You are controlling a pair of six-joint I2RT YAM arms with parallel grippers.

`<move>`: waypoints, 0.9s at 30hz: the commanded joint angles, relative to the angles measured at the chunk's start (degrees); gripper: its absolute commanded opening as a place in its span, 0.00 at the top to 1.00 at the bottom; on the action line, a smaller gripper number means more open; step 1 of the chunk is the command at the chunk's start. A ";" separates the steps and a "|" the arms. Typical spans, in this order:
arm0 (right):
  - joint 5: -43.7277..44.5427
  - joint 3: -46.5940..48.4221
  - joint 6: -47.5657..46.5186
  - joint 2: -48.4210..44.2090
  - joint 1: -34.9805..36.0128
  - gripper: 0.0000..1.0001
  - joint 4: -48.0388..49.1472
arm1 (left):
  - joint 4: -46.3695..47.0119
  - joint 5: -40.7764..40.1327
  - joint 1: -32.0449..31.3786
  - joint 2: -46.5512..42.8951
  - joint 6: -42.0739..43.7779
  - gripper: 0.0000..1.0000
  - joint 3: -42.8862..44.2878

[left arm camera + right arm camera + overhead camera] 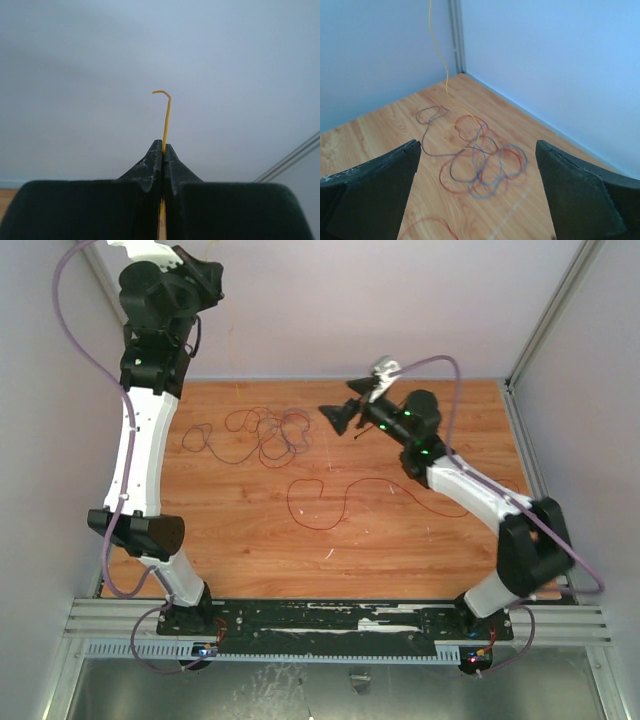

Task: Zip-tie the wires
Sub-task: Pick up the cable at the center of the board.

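Wires (262, 435) lie in a loose tangle on the far, left-of-centre part of the wooden worktop (420, 550), with red, dark and purple-grey loops crossing one another. We note one long red strand (290, 500) lying apart from the tangle, nearer and toward the middle. Left hand (162, 146) is raised high at the far left, above the worktop. Its fingers are pressed together on a thin yellow strand (167, 117), whose short free end sticks out past the fingertips and bends into a small hook. In the right wrist view we see a yellow strand dropping from the top edge down to the tangle; we cannot tell where it ends among the loops. Right hand (478, 145) hovers just right of the tangle and points at it, fingers spread wide and holding nothing.
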 commanded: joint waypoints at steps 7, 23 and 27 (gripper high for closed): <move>1.77 26.11 -3.65 28.54 9.68 0.01 4.27 | 3.73 4.72 1.80 -4.59 -4.78 1.00 -0.41; 9.99 55.62 -8.27 56.49 14.76 0.01 -7.28 | 8.15 10.28 3.27 -6.95 -10.73 1.00 -2.52; 14.47 55.36 -10.03 58.12 14.52 0.01 -6.22 | 8.21 11.06 3.87 -7.48 -10.43 1.00 -2.81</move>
